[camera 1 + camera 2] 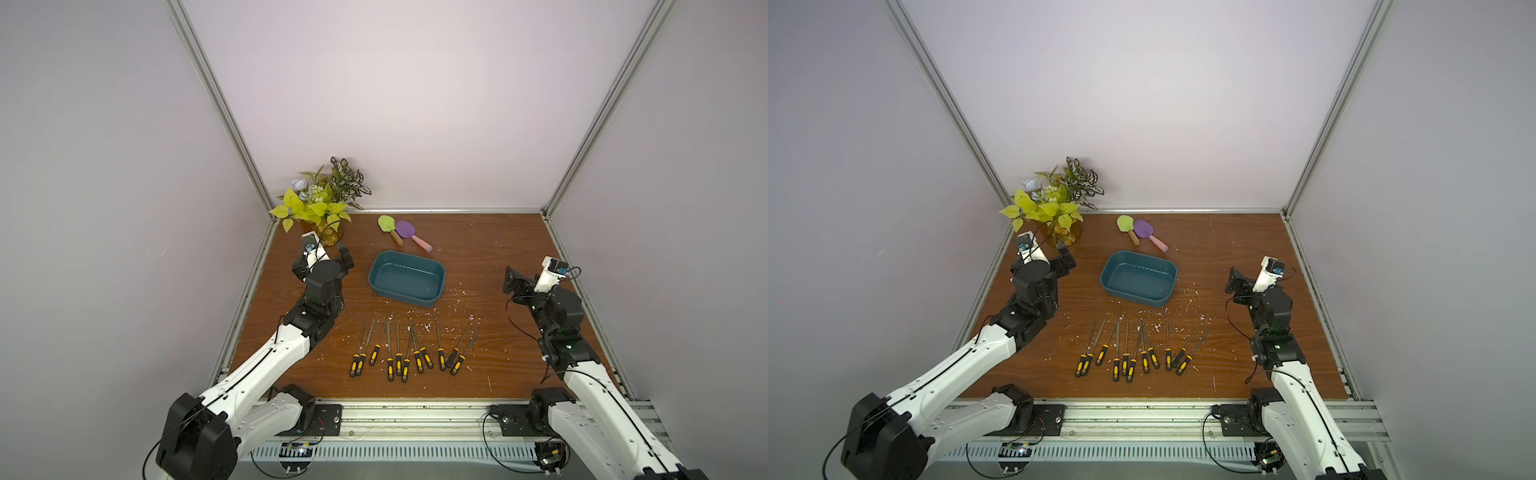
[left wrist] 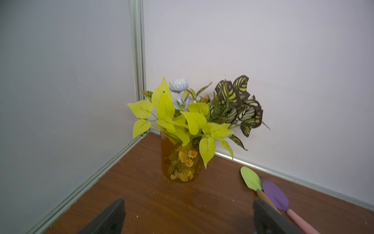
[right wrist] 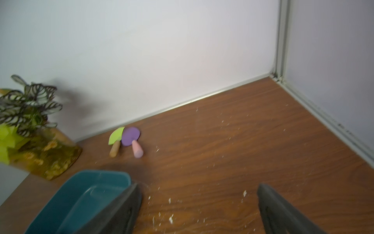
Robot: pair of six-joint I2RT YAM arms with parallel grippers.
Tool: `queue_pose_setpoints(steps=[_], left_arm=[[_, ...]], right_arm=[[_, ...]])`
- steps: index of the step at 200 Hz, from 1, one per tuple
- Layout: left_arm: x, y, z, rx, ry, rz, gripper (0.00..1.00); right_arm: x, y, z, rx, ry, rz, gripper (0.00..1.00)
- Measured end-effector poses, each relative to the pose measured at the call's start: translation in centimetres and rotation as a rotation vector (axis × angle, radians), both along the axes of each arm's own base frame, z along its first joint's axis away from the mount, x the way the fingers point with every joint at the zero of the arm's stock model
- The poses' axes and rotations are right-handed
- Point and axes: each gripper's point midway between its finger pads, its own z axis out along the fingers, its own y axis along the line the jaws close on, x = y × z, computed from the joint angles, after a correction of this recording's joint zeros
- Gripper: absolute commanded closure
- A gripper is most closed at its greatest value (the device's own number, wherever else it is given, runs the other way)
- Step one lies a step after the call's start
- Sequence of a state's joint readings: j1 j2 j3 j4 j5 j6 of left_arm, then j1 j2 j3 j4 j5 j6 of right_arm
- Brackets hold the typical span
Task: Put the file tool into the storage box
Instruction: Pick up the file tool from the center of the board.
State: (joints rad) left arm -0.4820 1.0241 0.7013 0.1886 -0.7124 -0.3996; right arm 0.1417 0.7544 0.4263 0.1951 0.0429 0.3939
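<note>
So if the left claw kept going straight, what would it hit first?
Probably the amber vase of plants; it sits straight ahead of the open left gripper, though the gap is hard to judge.

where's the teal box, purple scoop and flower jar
teal box (image 1: 405,279): in a top view, bare inner floor
purple scoop (image 1: 405,228): in a top view, blade
flower jar (image 2: 181,162): left wrist view, glass wall

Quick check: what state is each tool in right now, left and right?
Left tool: open, holding nothing.
Right tool: open, holding nothing.
</note>
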Motion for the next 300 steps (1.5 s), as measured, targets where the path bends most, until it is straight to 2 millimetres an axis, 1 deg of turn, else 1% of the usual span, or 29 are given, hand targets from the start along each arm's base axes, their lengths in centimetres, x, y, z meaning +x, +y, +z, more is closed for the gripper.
queue_pose_setpoints(steps=[12,21,33,42,54,66,82,93,118,149,158,181,203,223,242,255,268,288,300], left_arm=[[-1.0,-0.2,-1.4,-0.031,0.054,-0.025,0.00],[-1.8,-0.3,-2.1,-0.059,0.077,-0.050,0.00],[-2.6,-0.7,-2.4,-0.097,0.097,-0.087,0.01],[-2.8,-1.0,-2.4,-0.118,0.115,-0.109,0.01],[-2.5,-2.0,-2.2,-0.126,0.164,-0.144,0.00],[-1.4,-3.4,-1.5,-0.127,0.211,-0.184,0.00],[0.2,-5.6,-1.2,-0.129,0.274,-0.249,0.01],[0.8,-7.0,-1.9,-0.136,0.323,-0.301,0.01],[0.4,-8.6,-4.3,-0.137,0.420,-0.386,0.01],[-0.3,-9.9,-5.8,-0.122,0.463,-0.473,0.00],[-0.5,-10.2,-6.6,-0.115,0.480,-0.499,0.00],[-1.2,-10.5,-8.6,-0.092,0.507,-0.541,0.00],[-2.3,-10.0,-10.0,-0.068,0.511,-0.558,0.01],[-3.3,-9.4,-10.2,-0.067,0.496,-0.557,0.00],[-3.6,-9.0,-9.4,-0.070,0.456,-0.552,0.00],[-3.2,-8.8,-8.7,-0.076,0.430,-0.548,0.01],[-2.8,-8.5,-8.4,-0.077,0.429,-0.555,0.00],[-1.7,-7.2,-8.3,-0.051,0.455,-0.520,0.00],[-1.4,-6.5,-8.7,-0.039,0.474,-0.493,0.00]], right_arm=[[-0.3,1.5,-0.7,0.017,0.057,0.062,0.08],[-0.5,2.8,-1.0,0.025,0.096,0.107,0.09],[-0.8,4.7,-1.3,0.028,0.138,0.169,0.09],[-1.2,6.2,-1.4,0.021,0.163,0.216,0.09],[-1.9,8.5,-1.8,0.004,0.199,0.287,0.10],[-2.7,10.6,-2.3,-0.014,0.235,0.351,0.12],[-3.8,12.5,-3.3,-0.026,0.281,0.408,0.15],[-4.6,13.3,-4.2,-0.036,0.320,0.430,0.16],[-6.0,14.3,-5.7,-0.053,0.388,0.440,0.20],[-8.1,15.3,-6.9,-0.069,0.447,0.453,0.21],[-8.7,15.5,-7.2,-0.072,0.460,0.454,0.23],[-9.9,15.7,-7.8,-0.075,0.490,0.455,0.25],[-10.7,15.6,-8.5,-0.085,0.524,0.449,0.27],[-11.2,15.8,-9.2,-0.098,0.549,0.450,0.27],[-11.8,16.2,-10.0,-0.119,0.578,0.458,0.28],[-12.2,16.3,-10.5,-0.132,0.593,0.457,0.30],[-12.5,16.5,-10.8,-0.137,0.604,0.457,0.34],[-13.0,16.8,-11.1,-0.136,0.620,0.457,0.36],[-13.2,16.9,-11.4,-0.140,0.627,0.453,0.38]])
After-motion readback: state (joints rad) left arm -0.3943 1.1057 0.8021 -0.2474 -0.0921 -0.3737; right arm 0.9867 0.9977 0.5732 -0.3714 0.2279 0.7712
